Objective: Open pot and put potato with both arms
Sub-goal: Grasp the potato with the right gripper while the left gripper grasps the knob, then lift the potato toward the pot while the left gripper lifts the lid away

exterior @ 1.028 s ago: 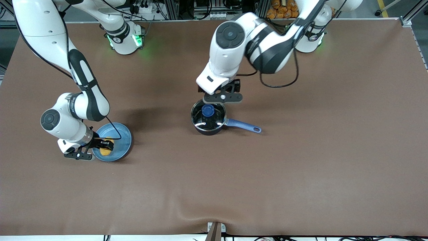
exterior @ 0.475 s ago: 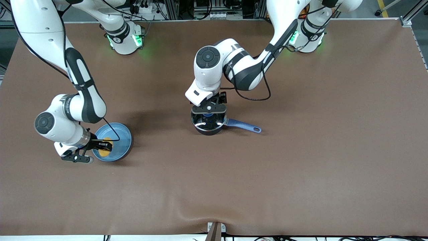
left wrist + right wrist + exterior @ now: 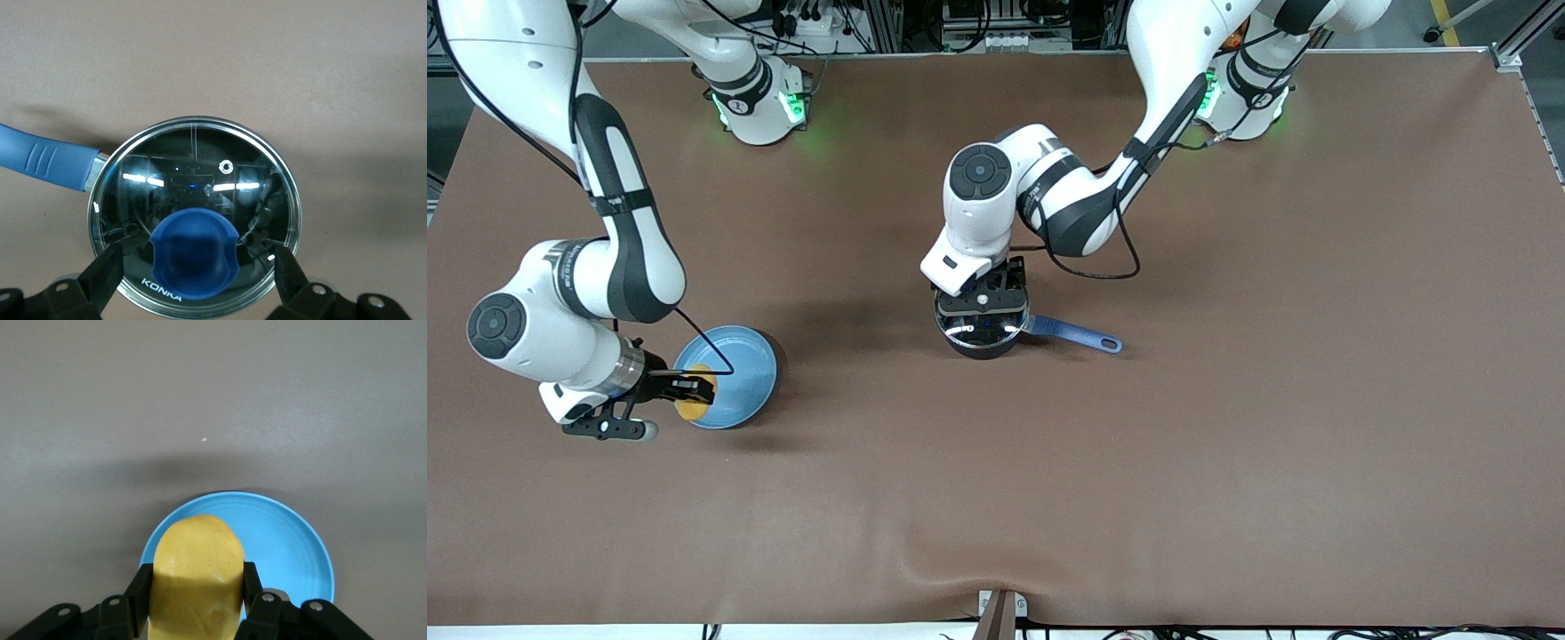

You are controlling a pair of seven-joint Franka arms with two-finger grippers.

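The black pot (image 3: 980,345) with its long blue handle (image 3: 1080,334) stands mid-table under a glass lid (image 3: 200,170) with a blue knob (image 3: 194,252). My left gripper (image 3: 984,304) is low over the lid. It is open, with one finger (image 3: 101,275) on each side of the knob and a gap to it (image 3: 197,277). My right gripper (image 3: 692,389) is shut on the yellow-orange potato (image 3: 197,580). It holds the potato (image 3: 691,410) just above the edge of the light-blue plate (image 3: 287,543).
The plate (image 3: 743,373) lies on the brown table mat toward the right arm's end, about as near to the front camera as the pot. The pot handle (image 3: 47,160) points toward the left arm's end.
My left gripper came down from above the pot to straddle the lid knob. My right gripper drew the potato up and toward the plate's edge at the right arm's end.
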